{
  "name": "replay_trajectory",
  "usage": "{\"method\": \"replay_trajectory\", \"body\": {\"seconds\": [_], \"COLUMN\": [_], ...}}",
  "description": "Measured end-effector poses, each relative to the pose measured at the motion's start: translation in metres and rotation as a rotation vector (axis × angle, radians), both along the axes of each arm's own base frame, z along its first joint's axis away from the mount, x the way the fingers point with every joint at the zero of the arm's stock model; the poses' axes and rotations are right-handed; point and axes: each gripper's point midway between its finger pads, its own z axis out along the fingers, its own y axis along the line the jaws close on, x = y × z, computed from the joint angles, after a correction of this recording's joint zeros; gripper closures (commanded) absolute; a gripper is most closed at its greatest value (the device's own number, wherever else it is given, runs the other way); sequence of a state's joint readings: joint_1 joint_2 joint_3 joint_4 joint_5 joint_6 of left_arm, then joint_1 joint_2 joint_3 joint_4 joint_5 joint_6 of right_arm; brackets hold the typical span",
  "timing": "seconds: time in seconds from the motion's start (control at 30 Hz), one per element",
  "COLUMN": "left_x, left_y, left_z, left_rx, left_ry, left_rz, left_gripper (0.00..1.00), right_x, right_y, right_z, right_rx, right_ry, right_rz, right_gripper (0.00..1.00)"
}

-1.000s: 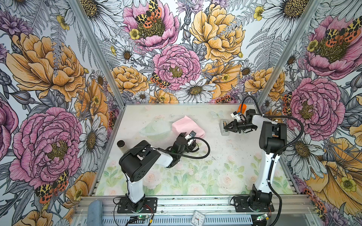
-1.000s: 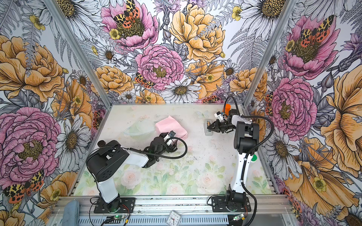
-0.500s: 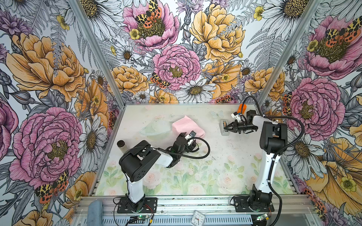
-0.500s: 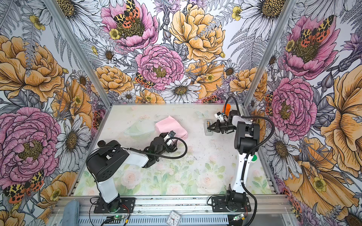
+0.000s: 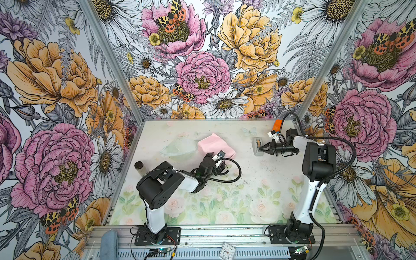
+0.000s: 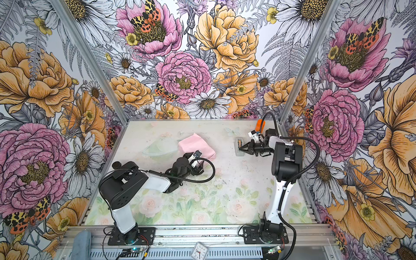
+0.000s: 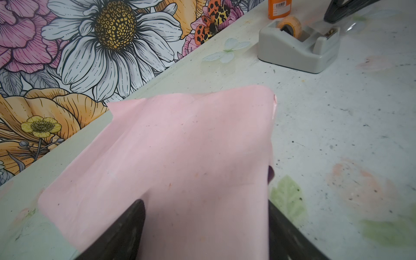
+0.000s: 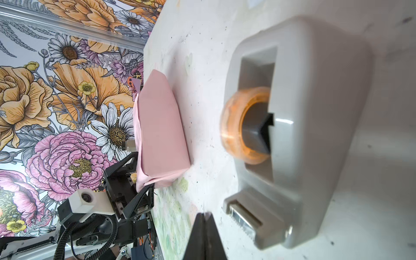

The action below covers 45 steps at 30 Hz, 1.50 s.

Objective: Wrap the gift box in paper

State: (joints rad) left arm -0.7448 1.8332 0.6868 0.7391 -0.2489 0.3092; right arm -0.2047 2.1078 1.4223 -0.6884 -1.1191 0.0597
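The paper (image 5: 213, 145) (image 6: 195, 145), pale pink side out, is folded into a low parcel at the back middle of the table; the gift box is hidden under it. A sliver of its purple face (image 7: 271, 173) shows at one edge. My left gripper (image 5: 216, 158) (image 6: 196, 158) (image 7: 204, 202) (image 8: 139, 177) straddles the parcel's near end, one finger pressed against each side. My right gripper (image 5: 260, 148) (image 6: 240, 148) (image 8: 203, 213) is shut, tips just off the cutter of the grey tape dispenser (image 5: 256, 141) (image 7: 297, 51) (image 8: 315, 135). Whether tape is pinched I cannot make out.
An orange bottle (image 5: 277, 125) (image 7: 279, 9) stands behind the dispenser by the back wall. A clear plastic dish (image 5: 180, 149) (image 6: 161, 149) lies left of the parcel. A dark-capped cylinder (image 5: 139, 166) stands at the left wall. Flowered walls close three sides.
My right gripper's jaws have come fully together beside the dispenser's cutter. The left arm and the parcel have stayed where they were.
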Motion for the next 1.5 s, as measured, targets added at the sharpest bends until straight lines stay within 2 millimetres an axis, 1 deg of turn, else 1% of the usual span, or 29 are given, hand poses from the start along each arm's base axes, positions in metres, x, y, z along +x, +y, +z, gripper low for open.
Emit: {"method": "replay_trajectory", "body": {"seconds": [0.2, 0.43, 0.57, 0.9, 1.2, 1.5], "left_x": [0.000, 0.000, 0.000, 0.000, 0.000, 0.000], "left_y": [0.000, 0.000, 0.000, 0.000, 0.000, 0.000], "left_z": [0.000, 0.000, 0.000, 0.000, 0.000, 0.000], "left_rx": [0.001, 0.001, 0.001, 0.001, 0.001, 0.001], "left_ry": [0.001, 0.001, 0.001, 0.001, 0.001, 0.001], "left_rz": [0.000, 0.000, 0.000, 0.000, 0.000, 0.000], "left_gripper": [0.20, 0.20, 0.20, 0.20, 0.20, 0.20], "right_x": [-0.008, -0.026, -0.030, -0.028, -0.028, -0.021], "right_y": [0.002, 0.001, 0.000, -0.005, -0.006, -0.012], "right_z": [0.007, -0.009, -0.019, -0.036, -0.039, -0.046], "right_rx": [0.002, -0.034, -0.050, -0.090, -0.101, -0.138], "right_ry": [-0.015, 0.041, 0.068, 0.108, 0.109, 0.117], "right_rz": [-0.016, -0.041, -0.053, -0.086, -0.094, -0.129], "right_gripper": [1.00, 1.00, 1.00, 1.00, 1.00, 1.00]}}
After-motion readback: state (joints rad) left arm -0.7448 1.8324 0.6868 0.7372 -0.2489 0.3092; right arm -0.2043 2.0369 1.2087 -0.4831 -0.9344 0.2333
